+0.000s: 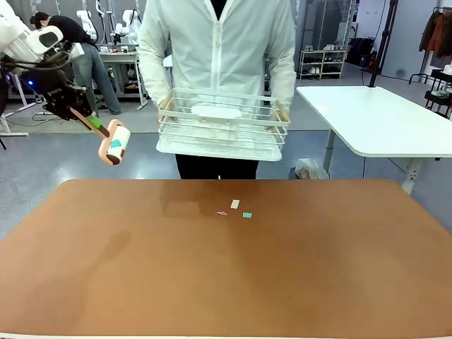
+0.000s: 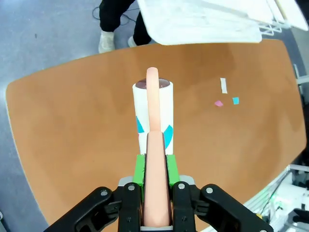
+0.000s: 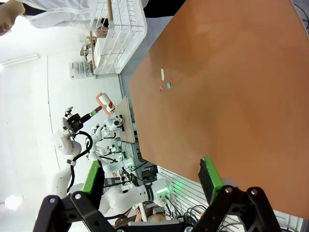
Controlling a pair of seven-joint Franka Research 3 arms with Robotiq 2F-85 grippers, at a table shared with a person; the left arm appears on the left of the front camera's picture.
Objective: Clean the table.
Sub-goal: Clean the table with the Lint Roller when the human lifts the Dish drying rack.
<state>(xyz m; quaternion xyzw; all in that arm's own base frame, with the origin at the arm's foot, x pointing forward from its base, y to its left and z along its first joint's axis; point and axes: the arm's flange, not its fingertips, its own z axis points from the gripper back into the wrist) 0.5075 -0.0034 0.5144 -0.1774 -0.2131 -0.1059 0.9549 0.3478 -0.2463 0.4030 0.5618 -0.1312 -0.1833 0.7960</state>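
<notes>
**Left fingers clamped on the roller handle, right fingers spread wide**

The green-padded fingers of the left gripper press from both sides on the peach handle of a lint roller, with no gap left. The fingers of the right gripper stand far apart and hold nothing.

The table lies in front of the robot, with its reddish-brown top mostly bare. Near its far edge, close to the middle, are three small paper scraps close together: a white one, a pink one and a teal one. Nothing lies between the roller and the scraps.

Behind the far edge a person in a white jacket holds a white wire basket with both hands, above the floor and not touching the table. A white-topped table stands to the right, well apart.

The left arm is raised at the left side, above the left part of the table. The roller points down at an angle, and its white drum carries teal marks. The right gripper hovers high over the table's near edge.
</notes>
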